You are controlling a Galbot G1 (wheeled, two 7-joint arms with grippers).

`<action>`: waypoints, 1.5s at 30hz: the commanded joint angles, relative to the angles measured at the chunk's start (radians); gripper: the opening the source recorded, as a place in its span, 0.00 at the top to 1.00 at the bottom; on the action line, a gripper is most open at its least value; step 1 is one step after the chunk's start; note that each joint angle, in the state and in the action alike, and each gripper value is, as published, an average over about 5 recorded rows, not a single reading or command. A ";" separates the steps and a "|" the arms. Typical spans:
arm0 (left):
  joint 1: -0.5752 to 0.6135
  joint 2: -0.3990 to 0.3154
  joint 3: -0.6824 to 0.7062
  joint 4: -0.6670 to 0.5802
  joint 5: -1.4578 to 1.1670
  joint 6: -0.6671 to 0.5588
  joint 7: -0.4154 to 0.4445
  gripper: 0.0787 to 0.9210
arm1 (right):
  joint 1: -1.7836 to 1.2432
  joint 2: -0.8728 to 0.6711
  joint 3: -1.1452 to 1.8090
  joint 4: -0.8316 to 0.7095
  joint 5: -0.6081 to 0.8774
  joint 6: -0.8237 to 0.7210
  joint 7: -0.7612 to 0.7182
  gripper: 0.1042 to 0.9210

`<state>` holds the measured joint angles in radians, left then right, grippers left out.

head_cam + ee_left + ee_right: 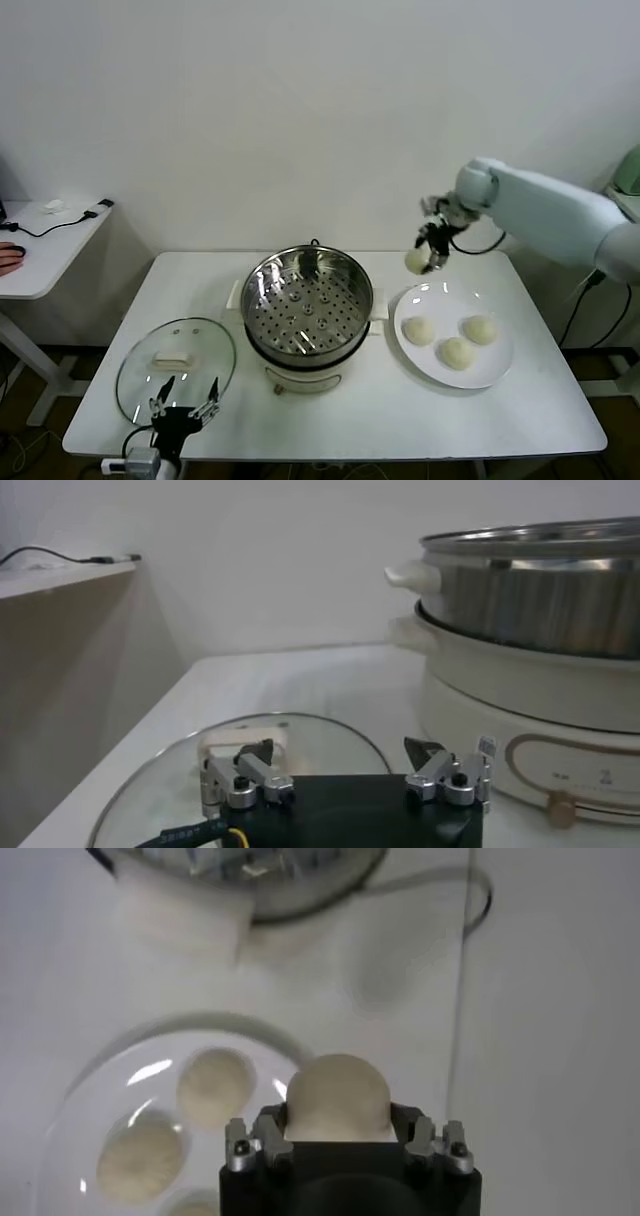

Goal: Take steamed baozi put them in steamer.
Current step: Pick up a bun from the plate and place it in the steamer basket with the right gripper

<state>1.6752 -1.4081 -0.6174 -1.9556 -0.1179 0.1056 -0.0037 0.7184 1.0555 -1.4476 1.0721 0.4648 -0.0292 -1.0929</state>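
Observation:
My right gripper is shut on one cream-white baozi and holds it in the air above the back left rim of the white plate, to the right of the steamer. In the right wrist view the baozi sits between the jaws of that gripper. Three more baozi lie on the white plate. The shiny steel steamer with its perforated tray stands mid-table and holds no baozi. My left gripper is open and parked at the front left, over the glass lid.
The round glass lid with a white handle lies flat at the front left of the white table. The steamer's white base rises close to the left gripper. A side desk stands to the left.

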 commanded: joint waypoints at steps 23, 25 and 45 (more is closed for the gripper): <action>-0.013 -0.002 -0.015 0.004 -0.007 -0.005 -0.004 0.12 | -0.278 0.463 0.165 -0.463 -0.617 0.858 0.024 0.29; -0.015 -0.001 -0.014 0.008 -0.007 -0.007 -0.004 0.12 | -0.287 0.476 0.169 -0.486 -0.622 0.864 0.032 0.29; -0.019 -0.001 -0.009 0.002 -0.008 -0.009 -0.003 0.12 | -0.275 0.497 0.163 -0.479 -0.531 0.887 0.039 0.12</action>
<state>1.6539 -1.4063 -0.6287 -1.9464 -0.1280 0.0947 -0.0082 0.4302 1.5525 -1.2788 0.5903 -0.1249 0.8239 -1.0288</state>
